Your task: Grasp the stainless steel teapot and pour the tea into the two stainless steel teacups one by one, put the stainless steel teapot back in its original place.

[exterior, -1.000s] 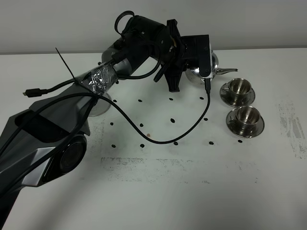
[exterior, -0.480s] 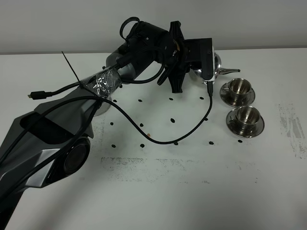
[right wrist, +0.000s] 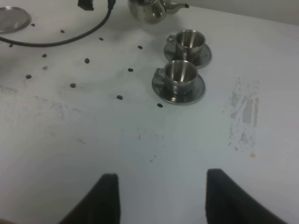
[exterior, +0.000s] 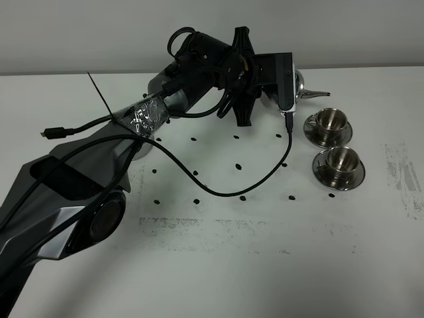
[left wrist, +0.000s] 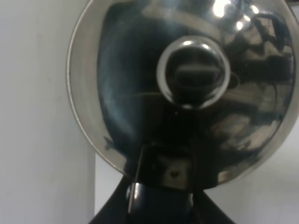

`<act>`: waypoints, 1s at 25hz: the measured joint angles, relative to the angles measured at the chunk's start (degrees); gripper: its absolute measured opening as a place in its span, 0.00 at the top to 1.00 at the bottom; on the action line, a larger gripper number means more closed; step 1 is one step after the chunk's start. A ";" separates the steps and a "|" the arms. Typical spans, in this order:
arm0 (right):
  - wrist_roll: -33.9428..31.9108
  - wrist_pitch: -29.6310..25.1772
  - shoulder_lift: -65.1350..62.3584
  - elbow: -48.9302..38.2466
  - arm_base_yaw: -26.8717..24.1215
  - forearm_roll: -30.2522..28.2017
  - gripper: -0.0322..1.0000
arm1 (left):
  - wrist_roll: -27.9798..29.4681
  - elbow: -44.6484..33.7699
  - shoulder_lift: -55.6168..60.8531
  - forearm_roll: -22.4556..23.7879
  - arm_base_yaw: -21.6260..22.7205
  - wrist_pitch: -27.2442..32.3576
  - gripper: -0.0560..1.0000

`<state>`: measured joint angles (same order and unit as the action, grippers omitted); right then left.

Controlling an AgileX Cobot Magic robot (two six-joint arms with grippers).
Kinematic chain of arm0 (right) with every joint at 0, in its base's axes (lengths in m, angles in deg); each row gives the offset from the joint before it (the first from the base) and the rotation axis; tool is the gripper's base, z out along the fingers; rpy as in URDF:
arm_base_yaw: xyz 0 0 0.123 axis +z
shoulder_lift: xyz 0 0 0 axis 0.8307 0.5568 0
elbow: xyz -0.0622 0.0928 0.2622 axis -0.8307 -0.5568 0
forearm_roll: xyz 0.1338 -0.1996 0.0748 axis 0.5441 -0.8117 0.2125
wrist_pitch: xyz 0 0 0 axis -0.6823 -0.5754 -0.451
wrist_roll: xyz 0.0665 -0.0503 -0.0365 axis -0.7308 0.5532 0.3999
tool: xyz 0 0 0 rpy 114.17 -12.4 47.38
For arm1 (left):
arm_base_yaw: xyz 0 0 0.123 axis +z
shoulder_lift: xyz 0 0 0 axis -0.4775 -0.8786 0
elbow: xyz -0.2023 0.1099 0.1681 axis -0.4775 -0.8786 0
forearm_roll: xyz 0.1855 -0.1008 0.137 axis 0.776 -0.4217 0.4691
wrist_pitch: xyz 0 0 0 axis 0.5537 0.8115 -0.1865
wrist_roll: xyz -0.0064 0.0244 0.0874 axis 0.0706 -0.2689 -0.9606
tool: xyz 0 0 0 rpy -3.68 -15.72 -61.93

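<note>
White table [exterior: 218,285], black dots [exterior: 236,165], scuffed patches [exterior: 399,165]; grey wall [exterior: 79,33] behind teapot [exterior: 303,85].

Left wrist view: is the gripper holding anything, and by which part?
The left gripper is shut on the stainless steel teapot, at its side opposite the spout, apparently by the handle; the contact itself is hidden.
</note>
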<state>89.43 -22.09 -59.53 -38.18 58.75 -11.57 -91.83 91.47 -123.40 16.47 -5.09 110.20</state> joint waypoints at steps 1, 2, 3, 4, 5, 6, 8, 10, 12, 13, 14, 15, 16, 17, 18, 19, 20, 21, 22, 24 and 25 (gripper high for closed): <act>0.00 0.00 0.00 0.00 0.00 0.00 0.58 | 0.05 0.00 -0.43 0.13 0.00 -0.13 0.79; 0.00 0.00 0.00 0.00 0.00 0.00 0.58 | 0.05 0.00 -0.69 0.21 0.00 -0.27 0.79; 0.00 0.00 0.00 0.00 0.00 0.00 0.58 | 0.05 0.00 -1.04 0.25 0.00 -0.27 0.79; 0.00 0.00 0.00 0.00 0.00 0.00 0.58 | 0.05 0.00 -1.43 0.40 0.00 -0.27 0.79; 0.00 0.00 0.00 0.00 0.00 0.00 0.58 | 0.05 0.00 -1.62 0.53 -0.07 -0.33 0.79; 0.00 0.00 0.00 0.00 0.00 0.00 0.58 | 0.05 0.00 -1.75 0.58 -0.14 -0.33 0.79; 0.00 0.00 0.00 0.00 0.00 0.00 0.58 | 0.05 0.00 -1.89 0.69 -0.43 -0.96 0.79; 0.06 0.00 0.00 0.00 0.00 0.00 0.58 | -0.23 0.00 -1.89 0.87 -0.87 -1.45 0.79; 0.01 0.00 0.00 0.00 0.00 0.00 0.58 | -0.33 0.00 -1.89 1.28 -1.26 -1.51 0.79; 0.01 0.00 0.00 0.00 0.00 0.00 0.58 | -0.33 0.00 -1.89 1.40 -1.39 -1.52 0.79; 0.06 0.00 0.00 0.00 0.00 0.00 0.58 | -0.38 0.00 -1.89 1.48 -1.52 -1.52 0.79; 0.06 0.00 0.00 0.00 0.00 0.00 0.58 | -0.61 0.00 -1.89 1.52 -1.58 -1.52 0.79; 0.06 0.00 0.00 0.00 0.00 0.00 0.58 | -0.90 0.00 -1.89 1.67 -1.64 -1.56 0.79; 0.06 0.00 0.00 0.00 0.00 0.00 0.58 | -1.06 0.00 -1.89 2.00 -1.64 -1.70 0.79; 0.06 0.00 0.00 0.00 0.00 0.00 0.58 | -1.19 0.00 -1.89 2.45 -1.64 -1.96 0.79; 0.06 0.00 0.00 0.00 0.00 0.00 0.58 | -1.20 0.00 -1.89 2.99 -1.64 -2.29 0.79; 0.06 0.00 0.00 0.00 0.00 0.00 0.58 | -1.25 0.00 -1.89 3.48 -1.64 -2.72 0.79; 0.06 0.00 0.00 0.00 0.00 0.00 0.58 | -1.25 0.00 -1.89 3.90 -1.64 -2.97 0.79; -0.01 0.00 0.00 0.00 0.00 0.00 0.58 | -1.25 0.00 -1.89 4.21 -1.64 -3.16 0.79; -0.01 0.00 0.00 0.00 0.00 0.00 0.58 | -1.38 0.00 -1.89 4.40 -1.64 -3.57 0.79; -0.01 0.00 0.00 0.00 0.00 0.00 0.58 | -1.57 0.00 -1.89 4.44 -1.64 -3.70 0.79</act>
<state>89.42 -22.09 -59.53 -38.18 58.75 -11.57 -93.40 91.47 -125.28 20.91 -6.73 106.50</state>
